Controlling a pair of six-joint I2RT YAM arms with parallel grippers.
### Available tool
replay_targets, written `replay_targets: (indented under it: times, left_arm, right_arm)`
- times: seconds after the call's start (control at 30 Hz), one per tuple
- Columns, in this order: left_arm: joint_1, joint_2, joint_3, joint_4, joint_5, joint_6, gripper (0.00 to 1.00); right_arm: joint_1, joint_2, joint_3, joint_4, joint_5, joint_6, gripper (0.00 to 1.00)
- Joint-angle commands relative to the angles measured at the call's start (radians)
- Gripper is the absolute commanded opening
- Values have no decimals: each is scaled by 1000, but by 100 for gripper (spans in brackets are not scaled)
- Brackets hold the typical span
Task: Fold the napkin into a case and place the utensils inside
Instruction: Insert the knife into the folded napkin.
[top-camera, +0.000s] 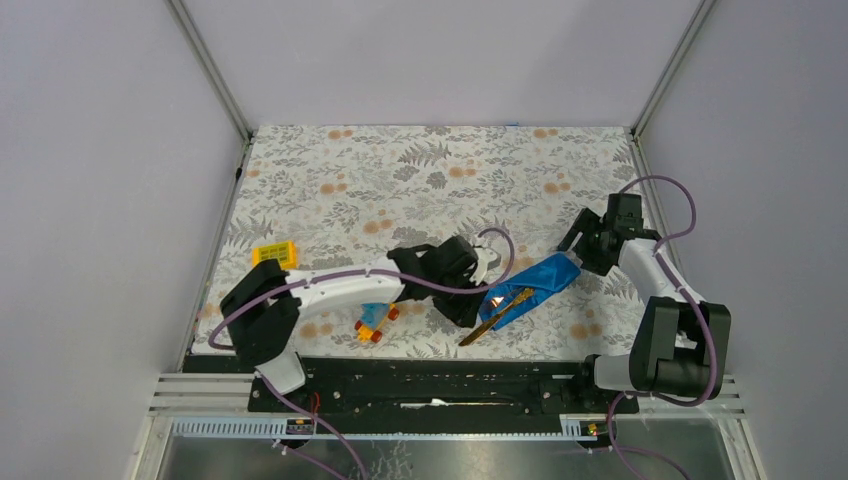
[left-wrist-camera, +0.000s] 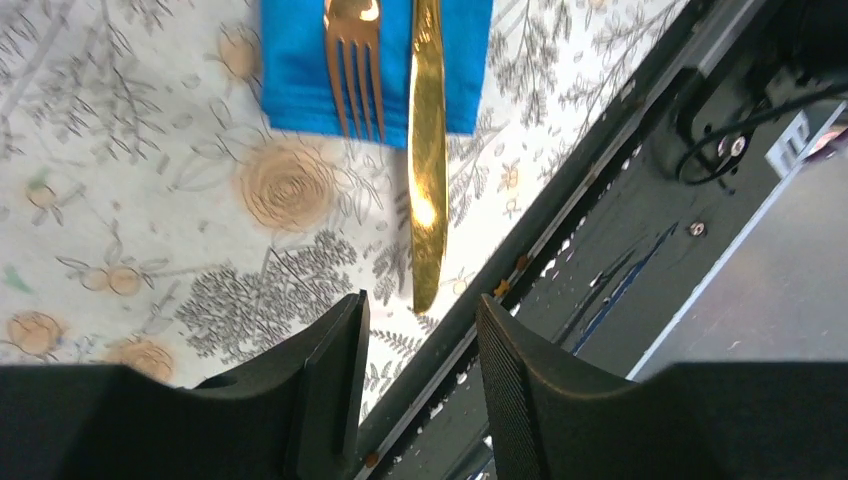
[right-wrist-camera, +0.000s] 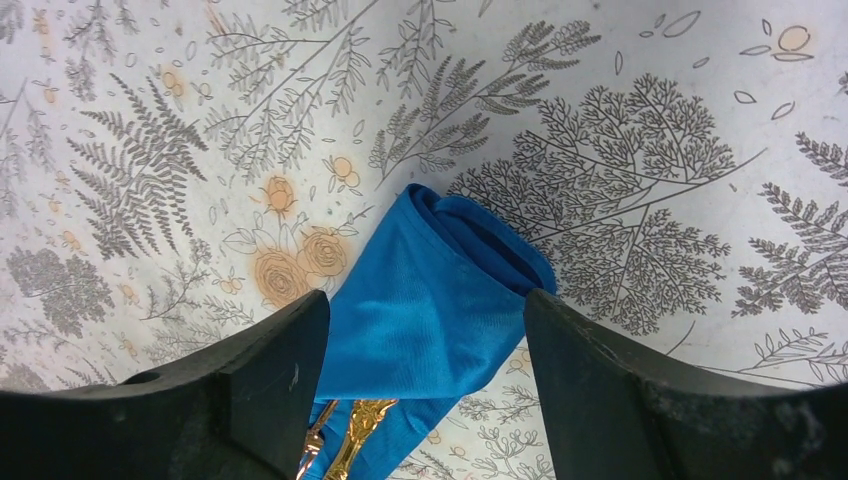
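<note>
**Utensils on the folded napkin, one gripper at each end**

Nearest, the black rail carries both arm bases. Just beyond it on the left, a small blue-and-orange car sits on the flowered table, beside the left arm's forearm.

The left arm reaches right across the near part of the table. The left gripper hangs above the cloth close to the rail, its fingers moderately apart and empty. The near tip of the knife lies just ahead of the gap between them, not touching either one.

The knife runs from there up onto the napkin, with much of its length out on the bare table. The fork lies beside it, apart from it and parallel, with its tines reaching just past the napkin's near edge.

The napkin is a narrow folded strip, lying slantwise right of centre, its far end higher and to the right. In the right wrist view two ornate golden handles show against the blue at the bottom edge.

The right gripper stands at that rolled far end, jaws wide, one finger on each side of the cloth. Whether they pinch it I cannot tell.

Farther back on the left, well apart from all this, is a yellow block.
</note>
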Motion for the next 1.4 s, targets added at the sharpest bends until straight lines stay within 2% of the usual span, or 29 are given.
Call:
replay_targets:
  times: [0.0, 0.27, 0.43, 0.9, 1.17, 1.3, 1.37]
  left_arm:
    - [-79, -57, -79, 138, -133, -17, 49]
    - [-182, 72, -5, 76, -245, -1, 49]
    - [-211, 105, -3, 60, -381, 17, 42]
    - [-238, 142, 17, 64, -361, 68, 40]
    - [-245, 170, 54, 19, -389, 99, 21]
    - [-247, 174, 63, 5, -395, 113, 32]
    - [-248, 179, 62, 5, -397, 115, 34]
  right_arm:
    - [1, -34, -11, 35, -49, -28, 78]
    - [1, -38, -26, 58, -86, -28, 79]
    - [1, -47, -31, 61, -87, -28, 79]
    - [1, -20, -35, 81, -109, -19, 76]
    - [1, -2, -39, 86, -122, -16, 69]
    - [1, 4, -38, 87, -116, -15, 68]
    - [1, 4, -36, 85, -117, -15, 68]
